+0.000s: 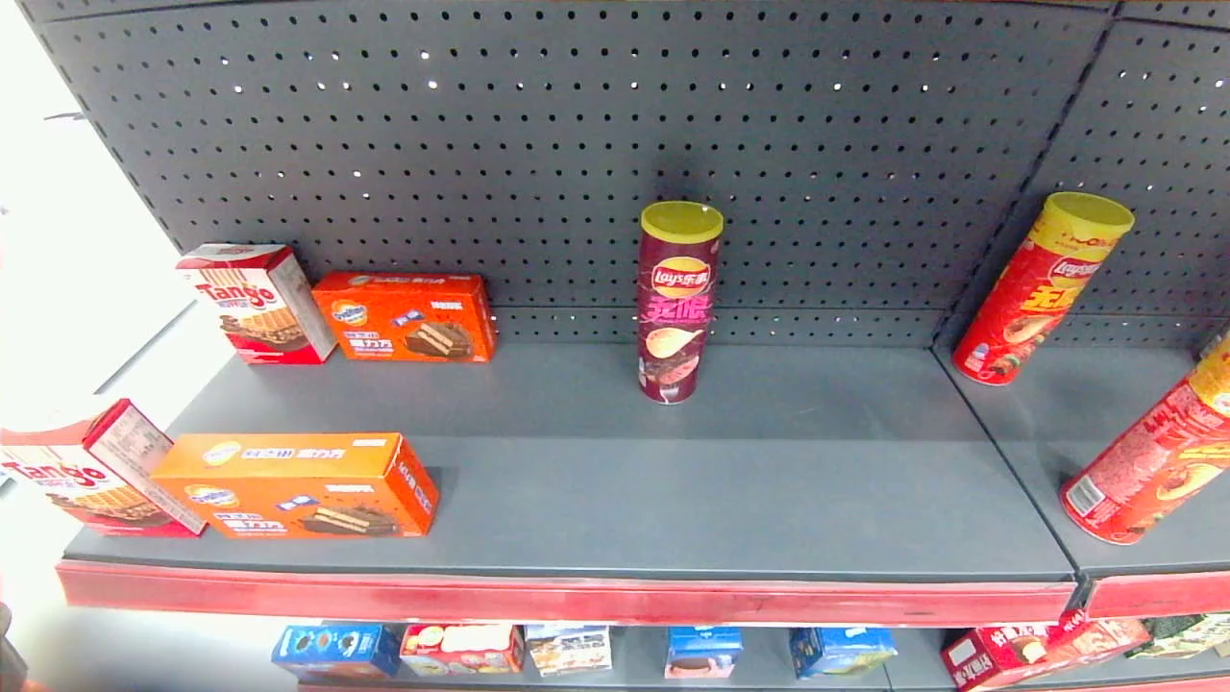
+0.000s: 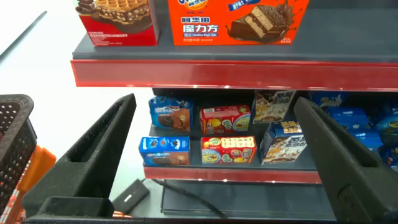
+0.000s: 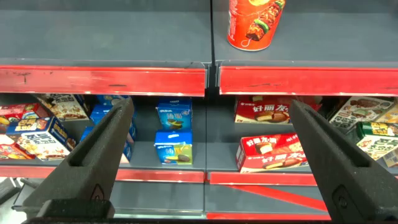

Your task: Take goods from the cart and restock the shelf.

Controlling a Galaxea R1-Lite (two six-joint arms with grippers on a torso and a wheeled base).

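Head view: one purple can upright mid-shelf, long axis vertical, lid up. Two red cans right; two orange boxes and two wafer boxes left.

Left wrist view: left end effector open, empty; black basket alongside.

Right wrist view: right end effector open, empty.

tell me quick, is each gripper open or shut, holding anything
Left gripper: open, holding nothing.
Right gripper: open, holding nothing.
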